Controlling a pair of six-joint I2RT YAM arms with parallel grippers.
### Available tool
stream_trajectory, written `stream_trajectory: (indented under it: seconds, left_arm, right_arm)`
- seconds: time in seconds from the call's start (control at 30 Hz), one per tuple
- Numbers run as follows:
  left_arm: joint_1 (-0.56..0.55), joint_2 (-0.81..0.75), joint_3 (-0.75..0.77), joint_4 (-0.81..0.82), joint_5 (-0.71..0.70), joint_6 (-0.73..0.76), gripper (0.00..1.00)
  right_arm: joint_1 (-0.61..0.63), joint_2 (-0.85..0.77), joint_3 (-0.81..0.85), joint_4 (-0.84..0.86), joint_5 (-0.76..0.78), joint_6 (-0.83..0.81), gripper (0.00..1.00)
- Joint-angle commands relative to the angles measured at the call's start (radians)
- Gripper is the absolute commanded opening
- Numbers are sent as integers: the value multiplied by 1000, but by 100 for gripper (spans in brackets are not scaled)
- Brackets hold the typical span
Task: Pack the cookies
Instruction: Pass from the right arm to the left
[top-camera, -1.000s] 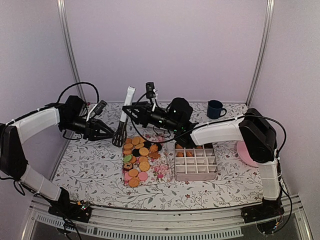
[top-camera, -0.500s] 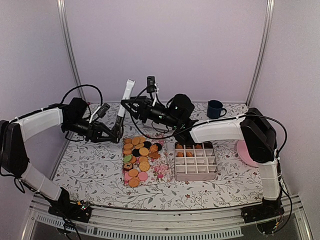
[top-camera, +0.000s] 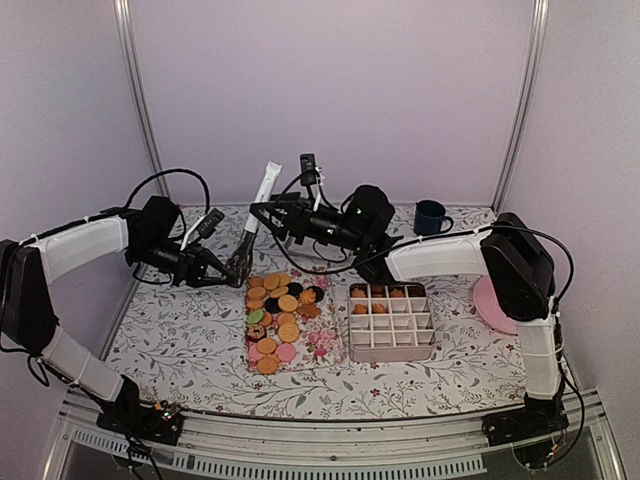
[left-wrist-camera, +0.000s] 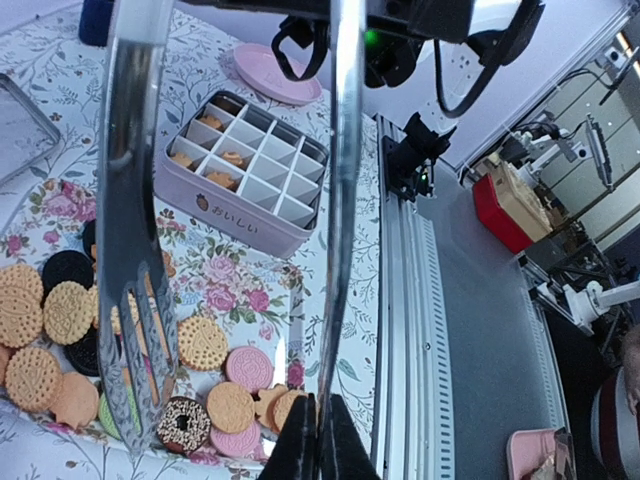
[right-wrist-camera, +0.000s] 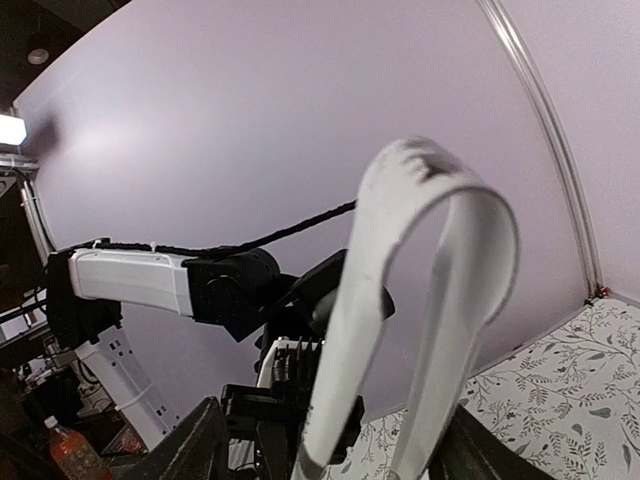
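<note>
The cookies (top-camera: 277, 318) lie in a heap on a floral tray (top-camera: 326, 344): mostly golden discs, with a few black, pink and one green. In the left wrist view the cookies (left-wrist-camera: 203, 343) sit below a pair of tongs (left-wrist-camera: 133, 200). My left gripper (top-camera: 232, 270) is shut on one thin metal arm of the tongs, as the left wrist view shows at its own jaws (left-wrist-camera: 322, 432). The tongs' white handle (top-camera: 265, 186) points up and back. My right gripper (right-wrist-camera: 330, 432) stands open around that looped handle (right-wrist-camera: 440, 200), above the tray's far edge. A pink divided box (top-camera: 392, 322) holds a few cookies in its back row.
A dark blue mug (top-camera: 431, 217) stands at the back right. A pink plate (top-camera: 490, 305) lies right of the box, partly behind my right arm. The table's near metal rail (left-wrist-camera: 420, 300) runs just past the tray.
My left gripper moved right to the tongs' lower end and shut on it. My right gripper widened around the handle, and the tongs shifted slightly right.
</note>
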Motion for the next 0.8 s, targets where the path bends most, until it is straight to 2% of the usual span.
stream_trajectory:
  seconds: [0.0,0.07,0.23,0.57,0.77]
  left_arm:
    - [3,7,27,-81,-89,72,1]
    - [3,10,35,-104,-115,105,1]
    - [3,7,44,-120,-143,130,0]
    - [-6,-3,48,-129,-161,144,0]
    - [-8,-8,43,-129,-169,148,0]
  right_arm:
    - [-55,-26,-8,-1,-253,38,74]
    - [-75,-45,-4,-87,-329,5,79]
    - [-101,-60,29,-249,-469,-72,81]
    - [-121,-51,39,-260,-388,-95,81]
    - [-133,-45,35,-202,-346,-56,82]
